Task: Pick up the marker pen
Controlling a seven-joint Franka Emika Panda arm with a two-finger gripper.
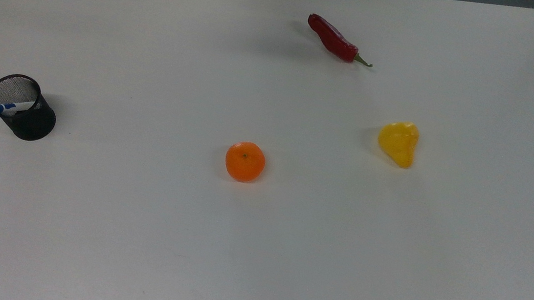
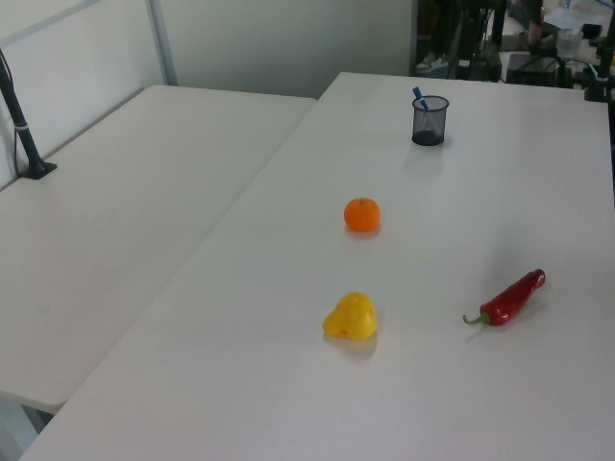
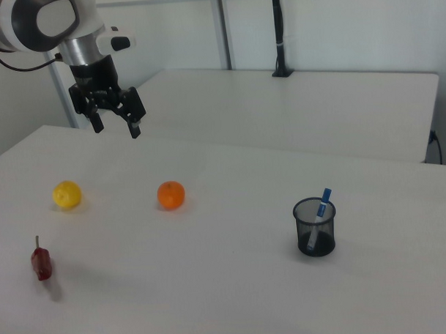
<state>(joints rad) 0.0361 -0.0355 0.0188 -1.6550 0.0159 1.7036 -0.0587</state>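
Since the marker pen (image 3: 319, 216) stands tilted inside the black mesh cup (image 3: 314, 228), with its blue cap poking over the rim toward 1 o'clock in the right view, you have little more than the capped end to take hold of. In the top view the cup (image 1: 24, 109) sits at about 9 o'clock from the orange (image 1: 245, 161), well apart from it, and the cap leans out over the rim toward 9 o'clock.

Your gripper (image 3: 116, 124) hangs high above the white table (image 3: 212, 284), its fingers spread wide and holding nothing, at roughly 10 o'clock from the orange (image 3: 170, 195) in the right view and far from the cup.

Carry it across above the fruit, leaving the yellow pear-shaped fruit (image 3: 66, 194) and red chilli (image 3: 41, 263) alone. Come down over the cap with the jaws set across the pen's width, and stop short of the rim. Close on the barrel just below the cap, then draw the pen out along its own lean; in my judgement a straight vertical pull could drag the light cup over.
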